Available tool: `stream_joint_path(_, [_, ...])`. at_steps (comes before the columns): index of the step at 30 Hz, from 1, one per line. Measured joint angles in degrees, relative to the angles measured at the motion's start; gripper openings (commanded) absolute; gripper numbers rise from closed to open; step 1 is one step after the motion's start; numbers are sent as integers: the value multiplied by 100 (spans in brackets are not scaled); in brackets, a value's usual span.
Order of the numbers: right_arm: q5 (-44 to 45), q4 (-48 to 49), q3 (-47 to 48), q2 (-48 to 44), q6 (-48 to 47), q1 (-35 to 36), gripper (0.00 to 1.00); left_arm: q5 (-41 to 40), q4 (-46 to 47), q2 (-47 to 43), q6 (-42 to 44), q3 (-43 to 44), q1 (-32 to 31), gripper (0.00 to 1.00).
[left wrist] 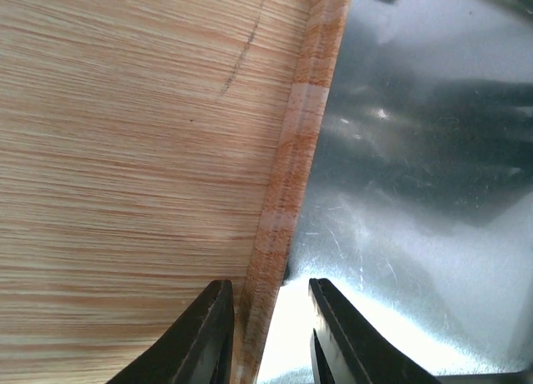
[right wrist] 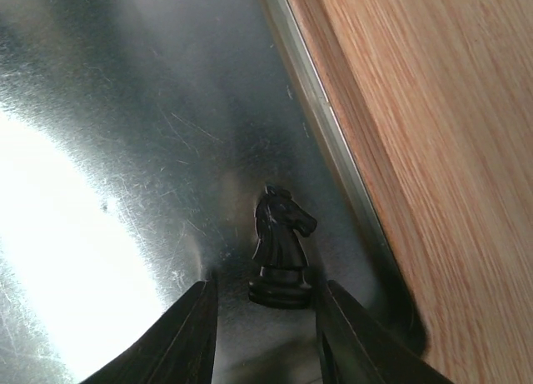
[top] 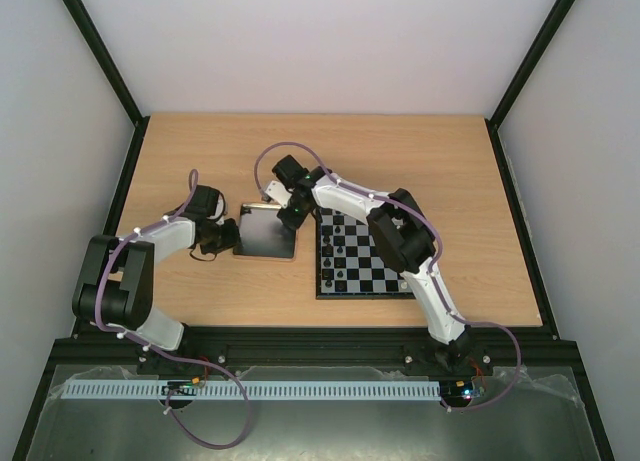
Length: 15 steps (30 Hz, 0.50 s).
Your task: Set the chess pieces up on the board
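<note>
Start with the bench (top: 200,161): wide wood, both arms reaching in over it. The board (top: 350,271) lies flat, off to the outer side of your right hand (right wrist: 266,286), with some pieces (top: 340,243) already standing on it. The tray (top: 262,236), shiny metal, sits under both hands. Your left hand (left wrist: 271,286) is spread, one finger either side of the tray's rim (left wrist: 279,201), and I can't see it clamped on.

Your right hand is spread wide too, low over the tray, and there's your piece: a black knight (right wrist: 281,234), lying on its side, dead between the fingers with a gap on each side. Nothing held yet.

It looks light, hard and smooth, with a small round base. I'd expect it to roll or skate on that slick metal if one finger lands first. Take it low, across the body just above the base.

Watch the tray's raised edge (right wrist: 333,151), close outside one finger. That's the only thing crowding you.
</note>
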Motion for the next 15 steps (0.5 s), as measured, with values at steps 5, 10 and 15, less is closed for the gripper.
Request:
stream_joint_path(5, [39, -4, 26, 20, 26, 11, 35, 22, 0, 0, 20, 0, -7, 28])
stream_joint_path(10, [76, -2, 184, 114, 50, 11, 36, 39, -2, 0, 42, 0, -31, 28])
stream_joint_path(15, [122, -2, 369, 232, 46, 13, 34, 42, -2, 2, 79, 2, -37, 28])
